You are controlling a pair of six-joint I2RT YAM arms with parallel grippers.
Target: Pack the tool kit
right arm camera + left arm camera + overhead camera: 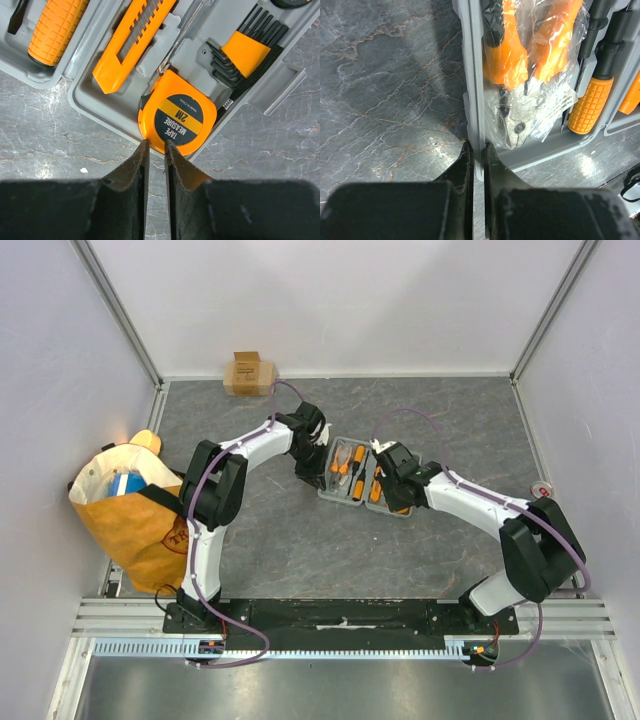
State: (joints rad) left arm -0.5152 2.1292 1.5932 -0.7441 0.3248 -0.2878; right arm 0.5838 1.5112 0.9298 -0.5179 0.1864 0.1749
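The case [328,494] lies open in the middle of the table [300,550]. The box [248,373] stands at the far wall, the bag [130,515] at the left edge. In the case's left half lie the pliers [520,55], with a screwdriver [591,102] to their right. In the right half the tape measure [180,117] sits at the near rim, with the knife [131,45] and hex keys [248,50] further in. The left gripper [476,145] straddles the left rim.

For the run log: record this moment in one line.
left jaws: shut on case wall | right jaws: narrow, at tape measure | case: open
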